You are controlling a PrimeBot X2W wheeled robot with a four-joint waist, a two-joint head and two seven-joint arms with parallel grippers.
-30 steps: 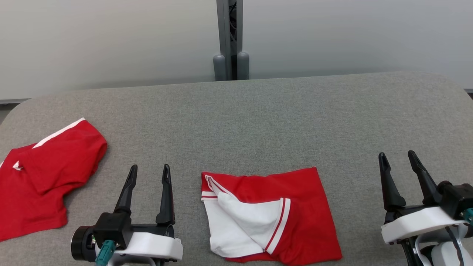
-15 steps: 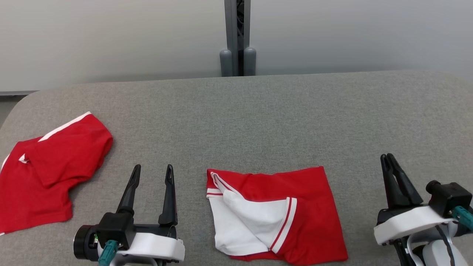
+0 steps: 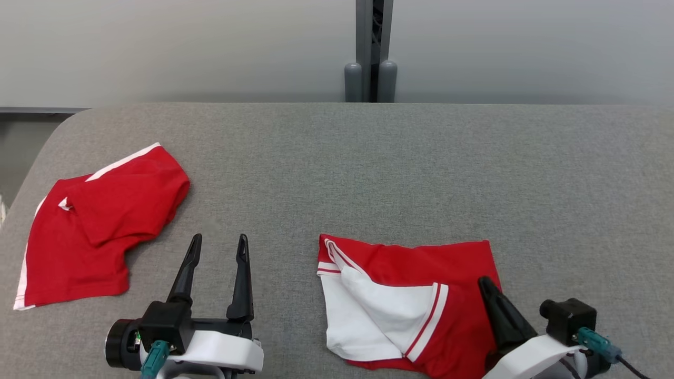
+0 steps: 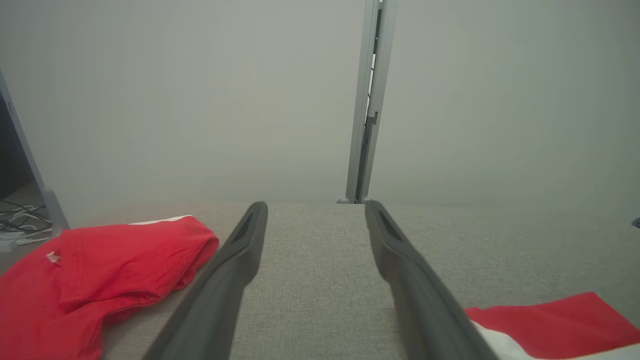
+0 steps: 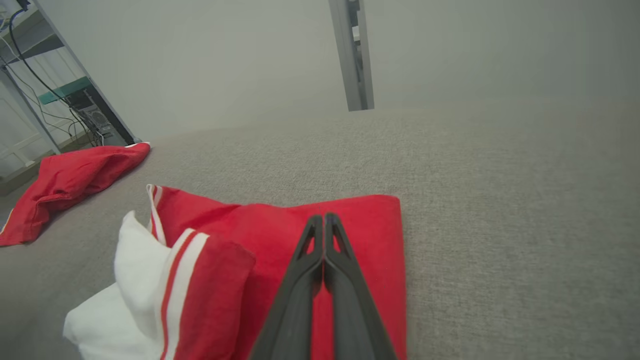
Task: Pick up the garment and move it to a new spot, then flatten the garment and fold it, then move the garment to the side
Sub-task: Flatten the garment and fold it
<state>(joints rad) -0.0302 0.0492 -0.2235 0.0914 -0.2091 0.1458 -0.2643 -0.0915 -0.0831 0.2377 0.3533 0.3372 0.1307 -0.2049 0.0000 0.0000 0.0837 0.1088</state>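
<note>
The right gripper [image 3: 485, 288], pinched together and empty, hangs at 4 o'clock over the garment [image 3: 400, 263]. The left gripper [image 3: 218, 243] is spread wide. A push could bunch the folds.

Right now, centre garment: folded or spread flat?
Folded, loosely. The red-and-white garment has a white striped flap doubled over its red body, and the layers puff up in the right wrist view.

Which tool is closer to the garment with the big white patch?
Right. The right tool, shut, is over that garment's right part; the left tool, open, stands apart off its left side.
</note>
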